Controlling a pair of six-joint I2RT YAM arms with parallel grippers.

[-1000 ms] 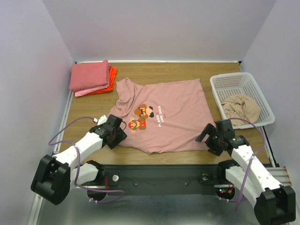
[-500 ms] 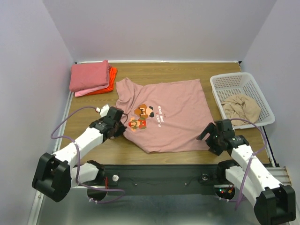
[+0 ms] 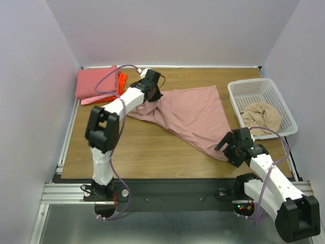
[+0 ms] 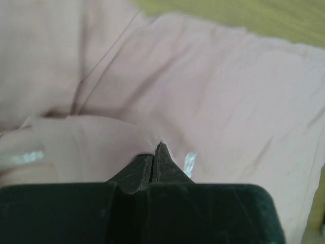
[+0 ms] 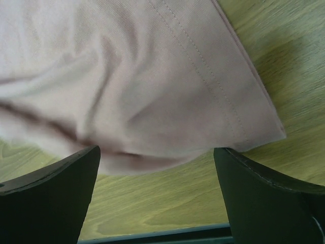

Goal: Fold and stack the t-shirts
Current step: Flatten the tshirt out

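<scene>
The dusty-pink t-shirt (image 3: 190, 117) lies folded over on itself on the table, its print hidden. My left gripper (image 3: 155, 93) is shut on a pinch of its cloth (image 4: 152, 147) near the shirt's far left part. My right gripper (image 3: 227, 149) is open just off the shirt's near right corner (image 5: 254, 127), above the wood and not touching it. Folded coral-pink (image 3: 96, 81), pale-pink (image 3: 94, 100) and orange-red (image 3: 118, 91) tees are stacked at the far left. A beige tee (image 3: 260, 117) lies crumpled in the basket.
A white lattice basket (image 3: 254, 90) stands at the right edge. The table's near edge with a metal rail (image 5: 167, 235) is just below my right gripper. Walls close in on three sides.
My left gripper carried the shirt's near left edge up and across to the far side, folding the shirt over and hiding the print. The right gripper stayed near the shirt's near right corner.
</scene>
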